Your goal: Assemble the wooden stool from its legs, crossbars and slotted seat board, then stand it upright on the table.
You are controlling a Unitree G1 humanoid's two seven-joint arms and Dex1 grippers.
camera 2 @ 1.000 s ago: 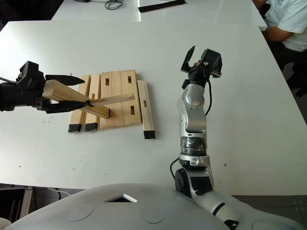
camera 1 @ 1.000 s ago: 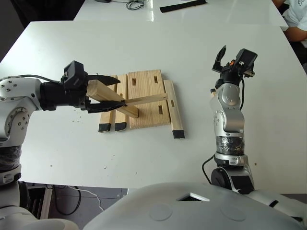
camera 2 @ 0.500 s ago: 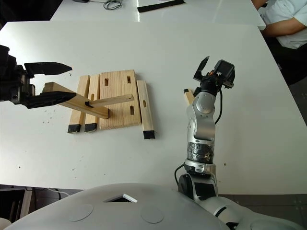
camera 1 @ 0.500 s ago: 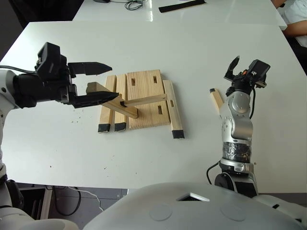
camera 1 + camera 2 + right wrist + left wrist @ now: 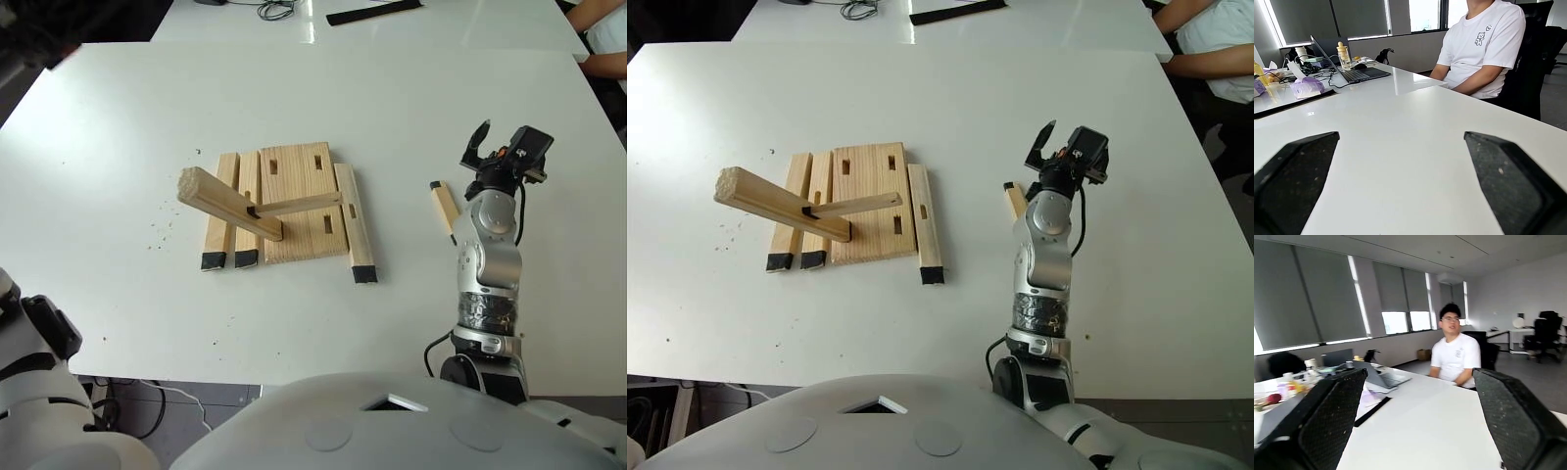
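While the tilted leg (image 5: 220, 199) rested on the seat board (image 5: 304, 162), left gripper (image 5: 1415, 416) and right gripper (image 5: 1400, 186) gaped wide, empty.

Left gripper (image 5: 1420, 377) released the leg (image 5: 228, 203) and withdrew from the seat board (image 5: 304, 171); right gripper (image 5: 493, 147) moved farther away.

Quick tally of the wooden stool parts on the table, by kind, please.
Legs: 4
Crossbars: 2
Slotted seat board: 1
Total: 7
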